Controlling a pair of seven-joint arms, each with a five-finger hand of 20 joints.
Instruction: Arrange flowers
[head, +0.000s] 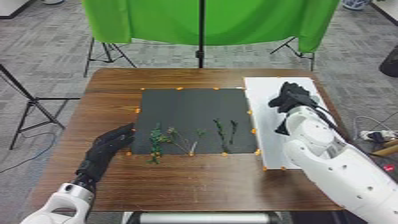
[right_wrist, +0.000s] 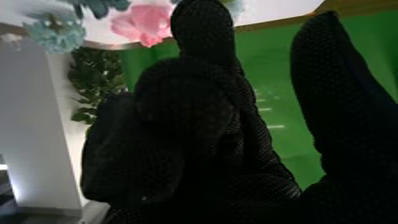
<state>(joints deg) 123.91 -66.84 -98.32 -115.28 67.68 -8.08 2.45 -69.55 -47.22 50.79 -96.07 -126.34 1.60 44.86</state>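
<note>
The pink flower (right_wrist: 140, 24) is looking light and crushable, its stem likely offering the safer hold. It is showing near the fingertips of the right hand (head: 291, 98), whose thumb is standing wide, gripping nothing, over the white board (head: 259, 87). A leafy sprig (head: 156, 142) is lying left, on the dark mat (head: 191, 106).

- Not readable anywhere — no text, label, brand, number or sign to make out.
</note>
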